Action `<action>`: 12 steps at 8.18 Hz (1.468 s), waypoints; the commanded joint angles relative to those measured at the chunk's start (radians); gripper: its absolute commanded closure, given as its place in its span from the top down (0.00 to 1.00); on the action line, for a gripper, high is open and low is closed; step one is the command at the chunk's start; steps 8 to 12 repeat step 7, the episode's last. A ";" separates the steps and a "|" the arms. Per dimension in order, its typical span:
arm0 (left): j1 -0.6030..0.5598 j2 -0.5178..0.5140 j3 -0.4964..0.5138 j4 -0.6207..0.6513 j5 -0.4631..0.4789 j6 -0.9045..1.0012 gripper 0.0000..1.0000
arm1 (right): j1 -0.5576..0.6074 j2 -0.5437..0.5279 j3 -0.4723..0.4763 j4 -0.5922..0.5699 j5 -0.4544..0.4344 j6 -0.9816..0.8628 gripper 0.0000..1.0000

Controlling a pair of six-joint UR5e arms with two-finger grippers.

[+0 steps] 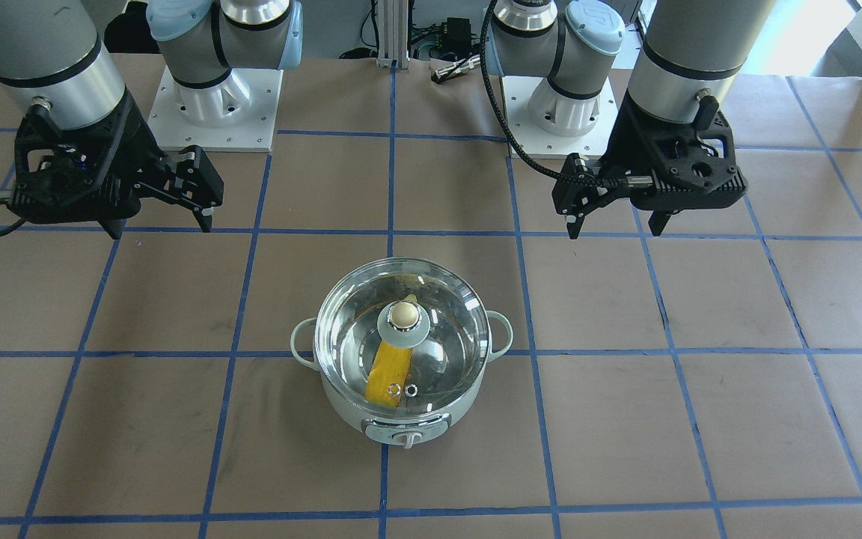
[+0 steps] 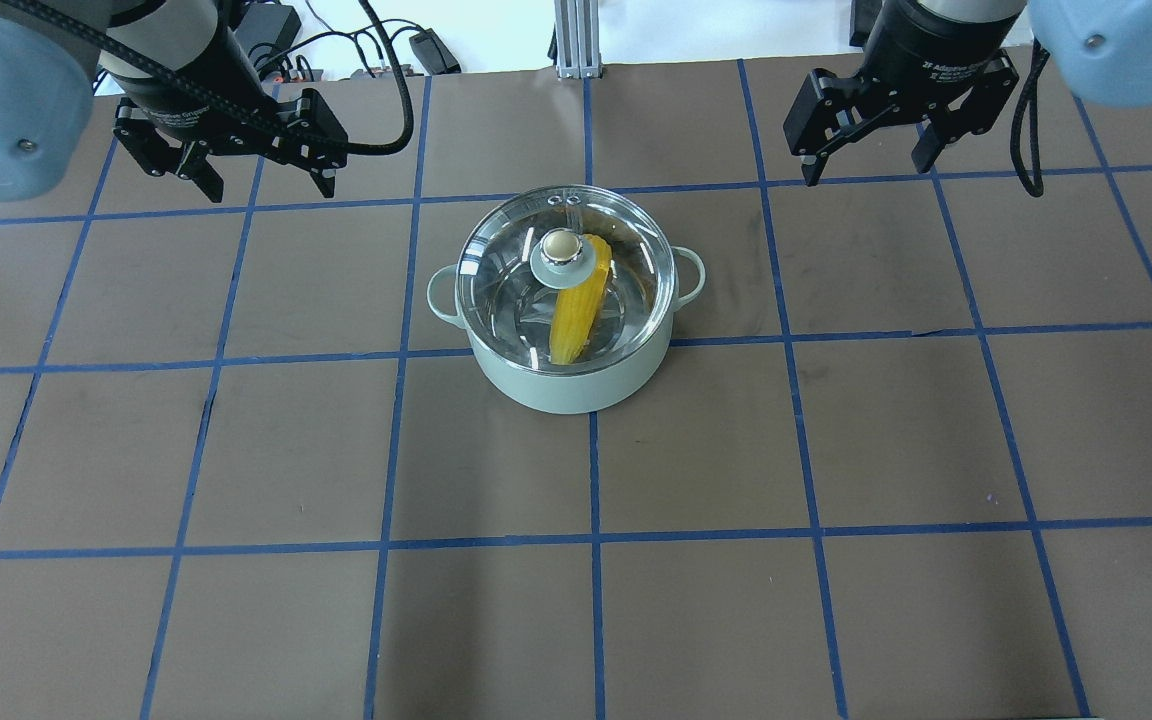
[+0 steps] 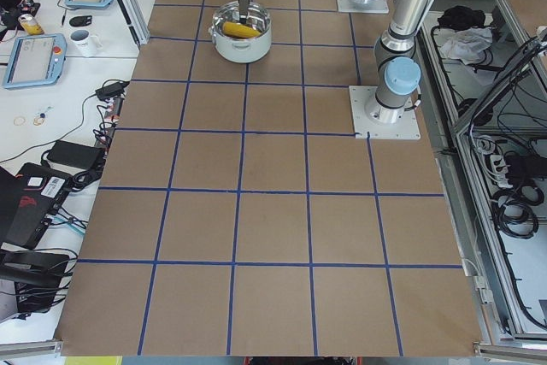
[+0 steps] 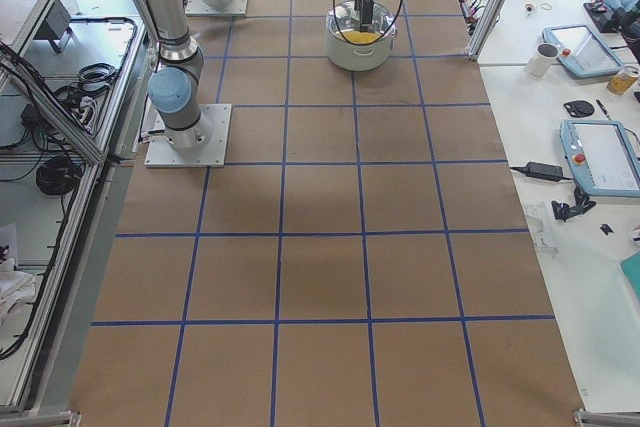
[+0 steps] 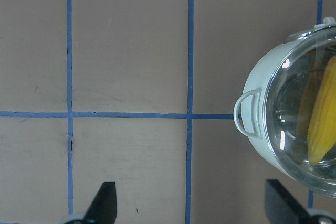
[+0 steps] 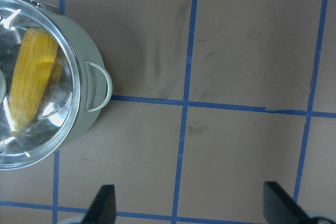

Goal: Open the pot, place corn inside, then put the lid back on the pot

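Note:
The mint-green pot (image 1: 401,423) stands in the middle of the table. The glass lid (image 1: 442,329) sits closed on it, beige knob up. The yellow corn (image 1: 388,372) lies inside the pot, seen through the glass; it also shows in the overhead view (image 2: 576,315). My left gripper (image 1: 614,232) is open and empty, above the table behind the pot on my left. My right gripper (image 1: 161,230) is open and empty, behind the pot on my right. The left wrist view shows the pot (image 5: 254,85) and corn (image 5: 323,114) at its right edge. The right wrist view shows them at its left edge.
The table is brown paper with a blue tape grid. The two arm bases (image 1: 215,112) (image 1: 562,112) stand at the robot's side. Cables (image 2: 406,60) lie beyond the far edge. Side benches hold tablets (image 4: 605,152) and a mug (image 4: 543,59).

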 commanded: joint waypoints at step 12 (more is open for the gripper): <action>0.000 0.000 0.000 -0.001 -0.006 0.007 1.00 | 0.000 0.000 0.002 -0.003 -0.003 -0.024 1.00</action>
